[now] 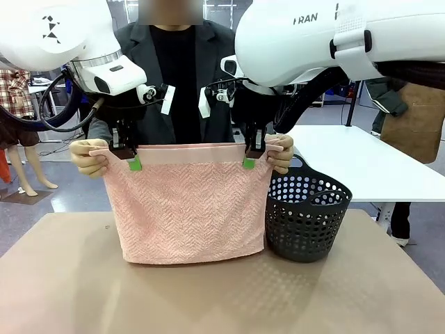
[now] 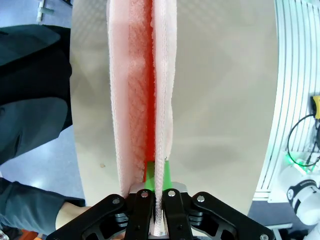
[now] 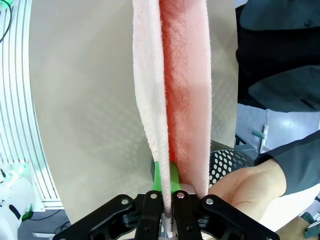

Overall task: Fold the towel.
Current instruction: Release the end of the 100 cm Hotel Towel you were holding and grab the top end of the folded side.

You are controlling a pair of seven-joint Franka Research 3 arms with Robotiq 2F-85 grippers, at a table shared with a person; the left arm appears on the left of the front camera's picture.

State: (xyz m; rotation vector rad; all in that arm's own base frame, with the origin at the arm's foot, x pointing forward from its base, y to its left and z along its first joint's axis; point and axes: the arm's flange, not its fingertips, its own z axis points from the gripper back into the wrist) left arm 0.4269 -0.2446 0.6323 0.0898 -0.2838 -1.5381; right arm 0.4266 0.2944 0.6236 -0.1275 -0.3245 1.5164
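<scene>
two layers of the towel (image 1: 186, 209) hang side by side, as both wrist views show (image 2: 140, 90) (image 3: 175, 85), so it looks doubled over once, with the plain smooth band running along the top. it hangs upright over the middle of the table (image 1: 222, 299), its lower edge touching or just meeting the tabletop.

the left gripper (image 1: 132, 161) is clenched on the top edge near one corner, green pads pressed on the cloth (image 2: 158, 175). the right gripper (image 1: 249, 161) is clamped the same way near the other corner (image 3: 165, 175). just outside each gripper, one of the person's hands (image 1: 89, 156) (image 1: 281, 153) pinches the corner itself.

by my reading, a first fold is made and the towel is held up between robot and person. laying it down and folding it smaller is what is left. nothing lies flat or squared yet.

a black perforated basket (image 1: 306, 216) stands on the table just beside the towel, on the robot's right.

the right arm's white casing bears dark letters that read roughly "fran", cut off by the curve. the left arm's casing carries a black geometric mark, with no words i can make out.
</scene>
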